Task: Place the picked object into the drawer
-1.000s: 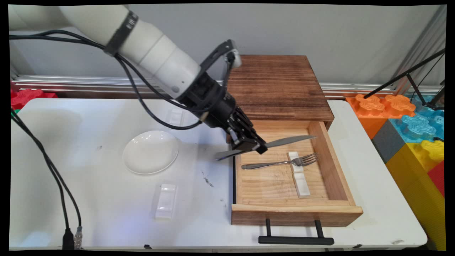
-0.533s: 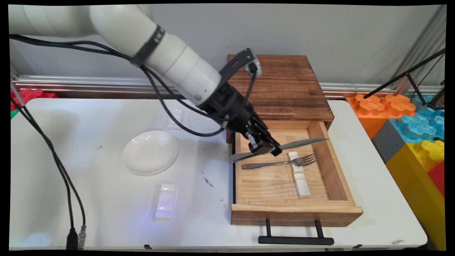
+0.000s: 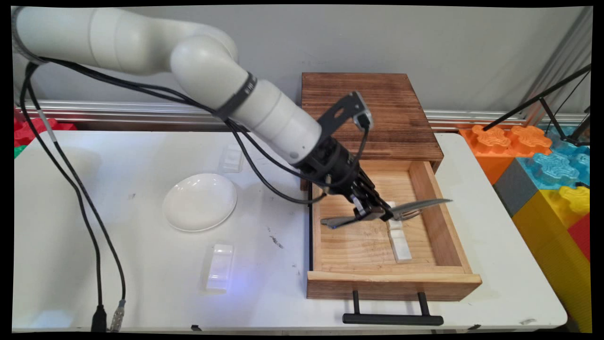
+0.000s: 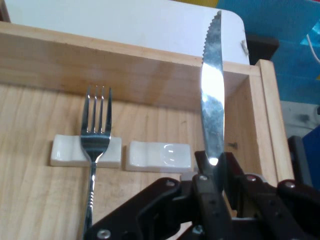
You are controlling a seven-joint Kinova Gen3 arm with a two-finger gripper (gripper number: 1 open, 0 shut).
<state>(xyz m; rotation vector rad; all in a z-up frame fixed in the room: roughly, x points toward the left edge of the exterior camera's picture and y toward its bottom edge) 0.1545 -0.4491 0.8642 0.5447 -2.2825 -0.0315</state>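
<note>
My gripper (image 3: 373,213) is shut on a silver table knife (image 3: 420,205) and hangs above the open wooden drawer (image 3: 391,282). The serrated blade points toward the drawer's right wall, and the handle sticks out to the left. In the hand view the knife blade (image 4: 212,100) rises straight up from the gripper (image 4: 215,185). A fork (image 4: 95,135) lies in the drawer with its neck on a white cutlery rest (image 4: 85,150). A second, bare rest (image 4: 159,156) lies beside it, just ahead of the knife. In the main view the gripper hides most of the fork (image 3: 411,213).
The drawer belongs to a dark wooden cabinet (image 3: 368,113) and has a black handle (image 3: 391,319). On the table to the left are a white plate (image 3: 199,201) and two more rests (image 3: 219,267) (image 3: 232,158). Coloured foam blocks (image 3: 542,160) stand at the right.
The gripper has carried the knife to the right and downward, from above the drawer's left edge to above the drawer, over the fork. Its hold on the knife is unchanged.
</note>
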